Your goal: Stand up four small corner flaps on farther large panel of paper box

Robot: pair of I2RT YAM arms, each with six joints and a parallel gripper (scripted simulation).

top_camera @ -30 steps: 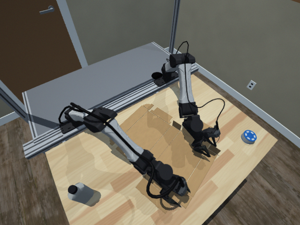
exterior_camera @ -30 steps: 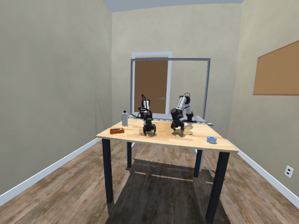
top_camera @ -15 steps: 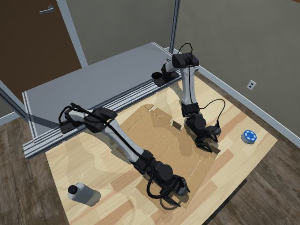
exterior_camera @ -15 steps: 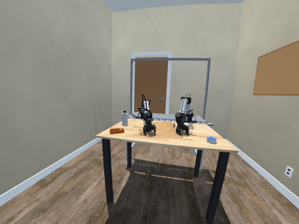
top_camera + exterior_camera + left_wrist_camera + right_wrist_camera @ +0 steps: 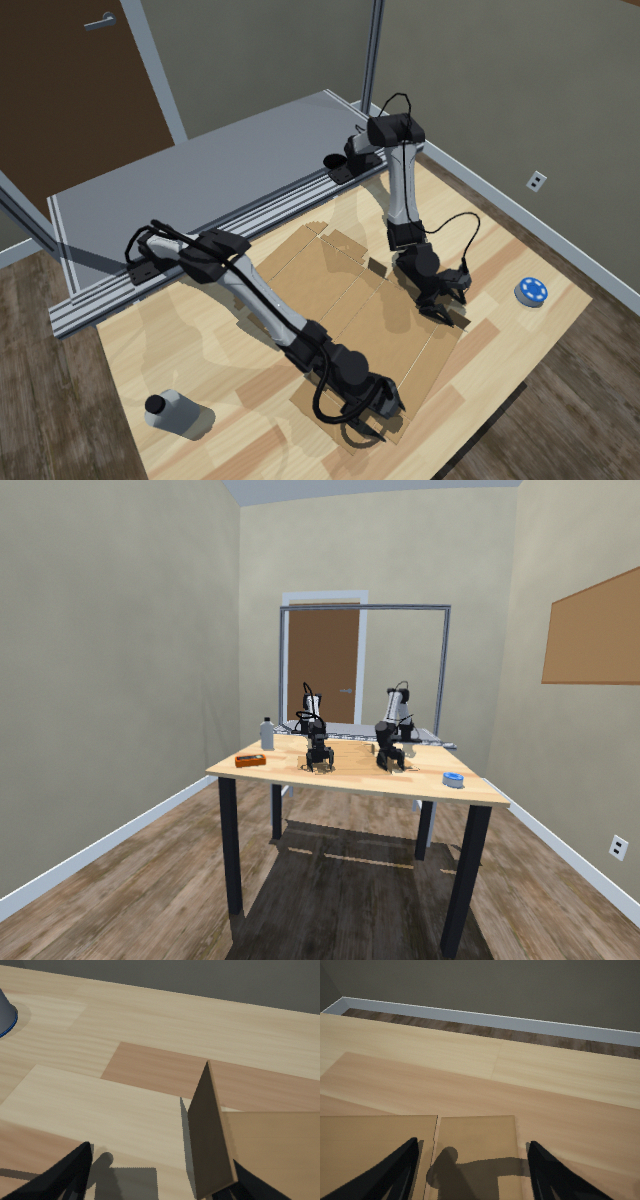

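Left wrist, upright flap (image 5: 209, 1135) (image 5: 459, 320), long axis running away from camera

The left gripper (image 5: 458, 313) (image 5: 392, 767) (image 5: 149, 1149) was found to have shifted a little sideways, toward the side of the blue-topped disc (image 5: 531, 291) (image 5: 452, 779) (image 5: 6, 1015), over the preceding second.
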